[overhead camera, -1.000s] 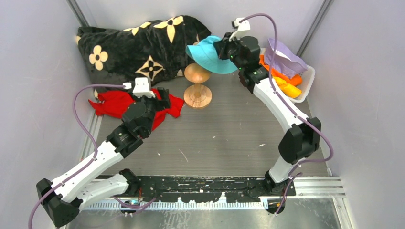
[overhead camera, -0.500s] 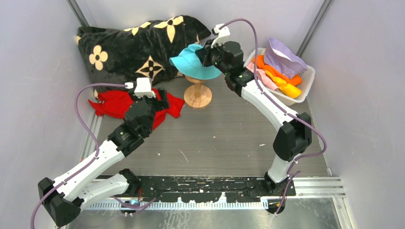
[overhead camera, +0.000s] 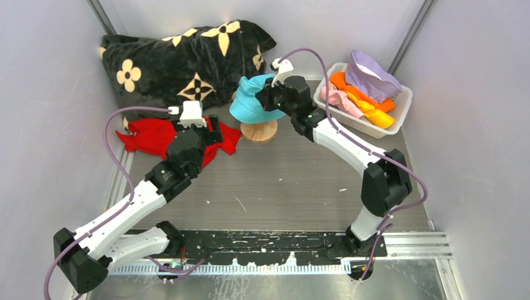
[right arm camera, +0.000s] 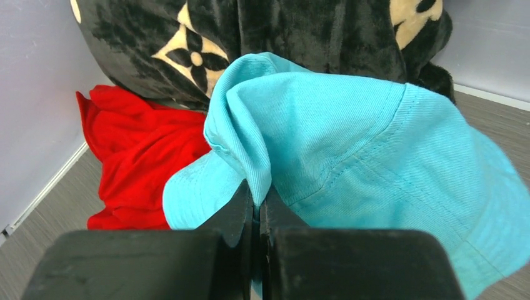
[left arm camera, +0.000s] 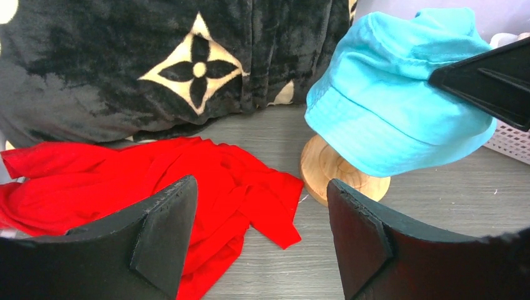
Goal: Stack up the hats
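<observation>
Right gripper (overhead camera: pixel 267 99): we find its jaws pressed together on a raised fold of the teal hat (overhead camera: pixel 249 103). The wrist view shows the cloth nipped between the two fingertips (right arm camera: pixel 256 194).
Teal hat, position: we find it over the top of the wooden stand (overhead camera: pixel 259 131), tilted, with its brim drooping toward the near side. From the left wrist view only the stand's round base (left arm camera: pixel 325 169) shows beneath the hat (left arm camera: pixel 400 106). We cannot tell whether the hat sits fully down on the stand.
Left gripper (overhead camera: pixel 212 128): we find its jaws spread wide with nothing between them (left arm camera: pixel 259 187). It hangs above the near edge of the red cloth (overhead camera: pixel 147 134), facing the stand.
Other hats: the lavender hat (overhead camera: pixel 372 75), orange hat (overhead camera: pixel 350 87), pink hat (overhead camera: pixel 340 99) and yellow hat (overhead camera: pixel 376 115) lie heaped in the white basket (overhead camera: pixel 406 94) at the far right of the table (overhead camera: pixel 300 175). The lavender one lies on top at the back.
Red cloth: it lies crumpled flat on the table left of the stand, just beside its base.
Black blanket (overhead camera: pixel 181 56): with its cream flowers, it is bunched against the back wall behind the cloth and the stand.
</observation>
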`<state>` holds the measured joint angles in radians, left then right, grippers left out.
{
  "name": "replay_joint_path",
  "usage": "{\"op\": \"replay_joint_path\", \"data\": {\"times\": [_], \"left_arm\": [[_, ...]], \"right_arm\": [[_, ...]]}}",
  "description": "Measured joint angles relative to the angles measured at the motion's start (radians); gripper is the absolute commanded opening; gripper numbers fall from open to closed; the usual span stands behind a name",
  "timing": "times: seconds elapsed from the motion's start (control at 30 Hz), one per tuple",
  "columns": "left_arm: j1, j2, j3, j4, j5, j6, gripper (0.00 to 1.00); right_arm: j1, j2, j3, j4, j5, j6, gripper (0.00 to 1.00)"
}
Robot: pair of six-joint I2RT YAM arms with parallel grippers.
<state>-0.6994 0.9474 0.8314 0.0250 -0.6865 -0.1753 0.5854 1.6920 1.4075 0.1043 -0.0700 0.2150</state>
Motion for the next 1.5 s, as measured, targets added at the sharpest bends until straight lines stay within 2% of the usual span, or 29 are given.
{"op": "replay_joint_path", "data": {"times": [0.07,0.13,0.3,0.4,0.6,0.8,1.03,1.2,1.5], "left_arm": [[0.001,0.006,0.000,0.000,0.002,0.000,0.76],[0.001,0.011,0.000,0.000,0.004,0.000,0.76],[0.002,0.022,0.000,0.000,0.007,-0.001,0.76],[0.002,0.034,0.000,0.000,0.007,-0.002,0.76],[0.009,0.076,0.000,0.010,0.014,-0.004,0.76],[0.024,0.171,-0.053,0.135,0.049,-0.005,0.76],[0.027,0.326,-0.142,0.367,0.125,-0.003,0.77],[0.027,0.491,-0.153,0.575,0.161,0.013,0.77],[0.027,0.648,-0.145,0.829,0.166,0.098,0.77]], "right_arm": [[0.000,-0.021,-0.016,0.002,0.008,-0.002,0.42],[0.000,-0.036,-0.022,0.005,0.013,-0.006,0.67],[0.000,-0.056,-0.028,0.025,0.021,-0.012,0.89],[0.000,-0.074,-0.047,0.036,0.030,-0.018,0.98],[0.000,-0.150,-0.117,0.063,0.074,-0.029,1.00],[0.000,-0.235,-0.175,0.088,0.122,-0.040,1.00],[-0.008,-0.366,-0.349,0.181,0.182,-0.058,1.00],[-0.013,-0.375,-0.372,0.174,0.210,-0.085,1.00],[-0.023,-0.383,-0.422,0.171,0.245,-0.110,1.00]]}}
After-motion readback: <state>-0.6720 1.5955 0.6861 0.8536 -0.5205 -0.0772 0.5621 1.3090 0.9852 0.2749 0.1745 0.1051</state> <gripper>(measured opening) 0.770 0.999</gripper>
